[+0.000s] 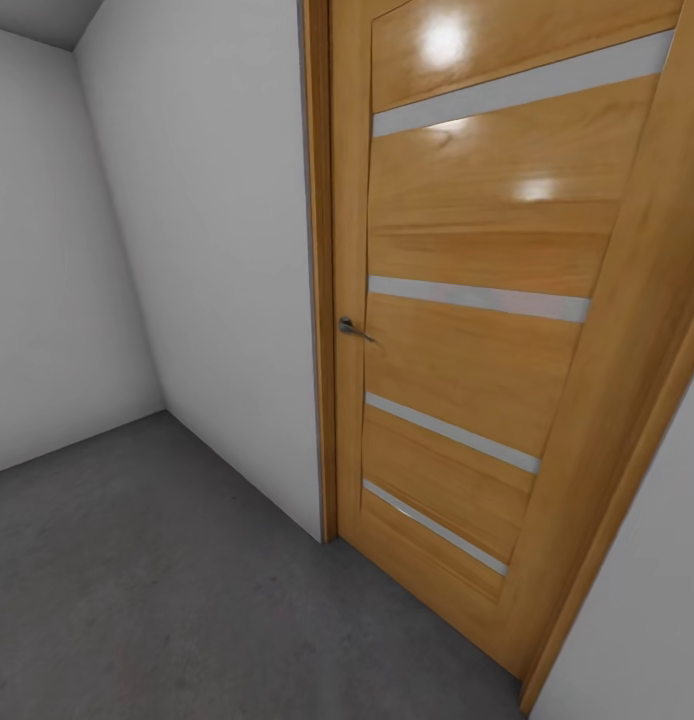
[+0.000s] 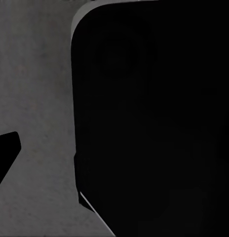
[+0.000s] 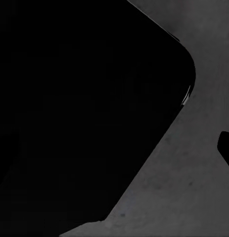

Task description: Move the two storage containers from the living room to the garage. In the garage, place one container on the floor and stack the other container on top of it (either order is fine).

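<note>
Ahead: glossy wood door [image 1: 467, 330] w/ frosted strips, mottled concrete floor [image 1: 137, 590]; pincer states can't tell.

doors: 1 [image 1: 487, 330]; door handles: 1 [image 1: 353, 328]; glass strips: 4 [image 1: 477, 298]

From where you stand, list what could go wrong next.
1. The wooden door stands close ahead with its handle toward you; driving forward could strike it.
2. The white wall and the corner hem in the left side, so a turn may scrape.
3. Both wrist views are mostly dark over grey floor, so grip state cannot be checked.
</note>
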### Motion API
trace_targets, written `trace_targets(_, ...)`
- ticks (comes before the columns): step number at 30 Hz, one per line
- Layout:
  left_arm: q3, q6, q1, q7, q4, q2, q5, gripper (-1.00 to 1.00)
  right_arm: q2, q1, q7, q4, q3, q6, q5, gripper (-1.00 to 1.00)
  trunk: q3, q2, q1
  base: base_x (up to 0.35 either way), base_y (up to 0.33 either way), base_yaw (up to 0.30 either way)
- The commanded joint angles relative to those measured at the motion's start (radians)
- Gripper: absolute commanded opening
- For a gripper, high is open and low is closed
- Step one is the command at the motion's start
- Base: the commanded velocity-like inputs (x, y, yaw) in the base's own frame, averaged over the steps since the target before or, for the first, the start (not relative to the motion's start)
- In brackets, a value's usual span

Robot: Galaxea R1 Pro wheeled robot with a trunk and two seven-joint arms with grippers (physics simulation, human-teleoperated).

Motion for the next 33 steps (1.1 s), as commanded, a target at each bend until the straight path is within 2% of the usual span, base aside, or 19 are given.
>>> trace_targets(1,-0.001,-0.001,0.0,0.0,0.0,-0.001,0.0,1.0,-0.001,0.0,0.0,0.0,0.003,-0.003,-0.002,1.0,-0.001,0.0,0.0,0.0,0.0,0.0)
trace_targets(20,-0.002,-0.002,0.0,0.0,0.0,-0.002,0.002,1.0,-0.001,0.0,0.0,0.0,0.003,-0.003,-0.002,1.0,-0.001,0.0,0.0,0.001,0.0,0.0)
trace_targets(33,0.0,-0.001,0.0,0.003,0.0,0.0,0.002,1.0,0.004,0.0,0.0,0.0,0.003,-0.003,-0.003,1.0,-0.001,0.0,0.0,0.298,0.003,0.0)
